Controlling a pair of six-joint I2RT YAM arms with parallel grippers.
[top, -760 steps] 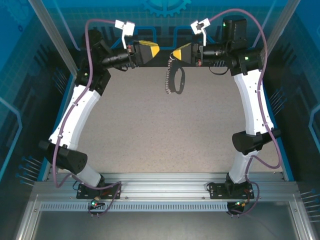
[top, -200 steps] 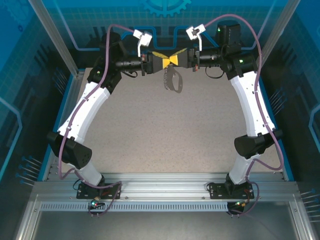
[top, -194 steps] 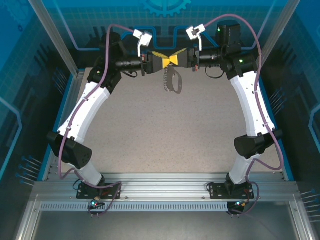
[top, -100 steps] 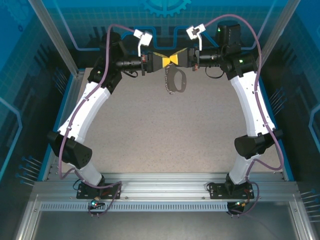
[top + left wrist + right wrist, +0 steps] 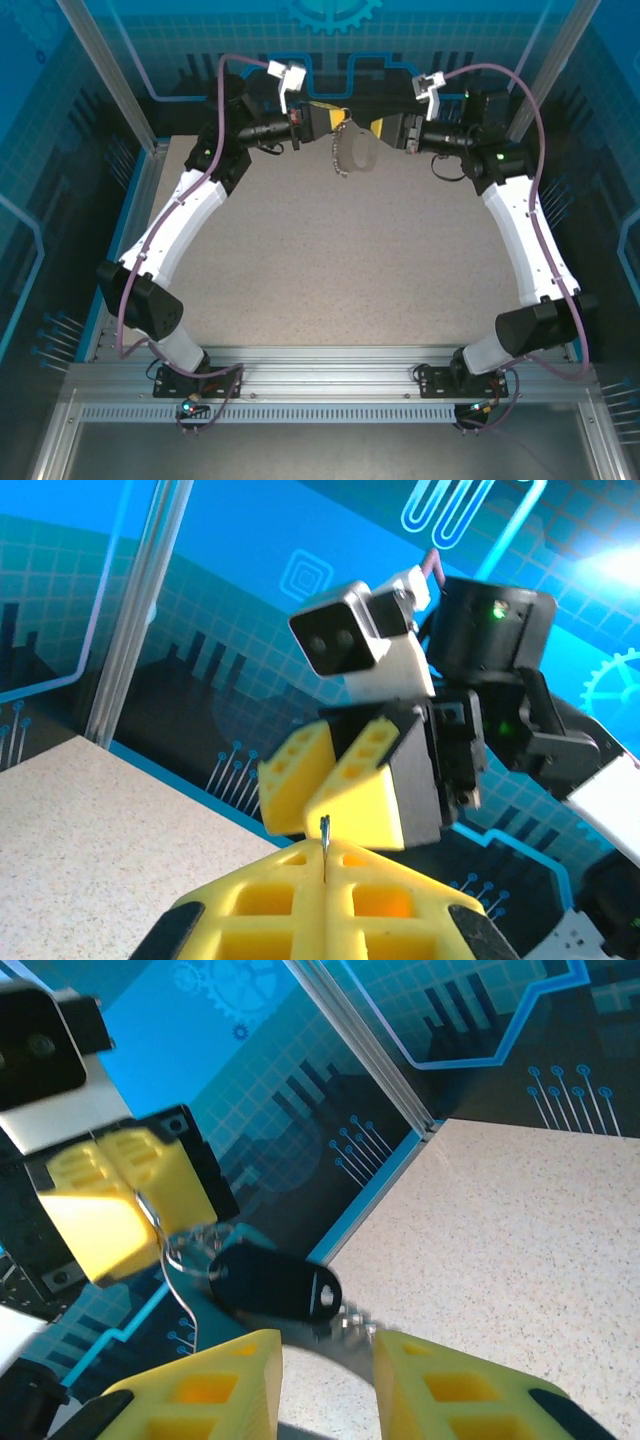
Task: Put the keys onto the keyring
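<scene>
in the top view your keyring [image 5: 353, 150] is smeared by motion into a pale grey oval, so you cannot read its shape or follow the bead chain [image 5: 338, 162] well. from the right wrist the chain is also blurred. a black oval piece [image 5: 275, 1285] with a small hole hangs there, and i cannot tell what it is. the keyring hangs in the air above the far part of the surface [image 5: 330, 270], from a thin wire that your left gripper [image 5: 336, 117] pinches with its fingers pressed together. your right gripper [image 5: 372, 128] is spread and holds nothing. half a second ago both grippers met tip to tip over the keyring. now the right arm has drawn back to the right, and the keyring hangs from the left gripper alone.
</scene>
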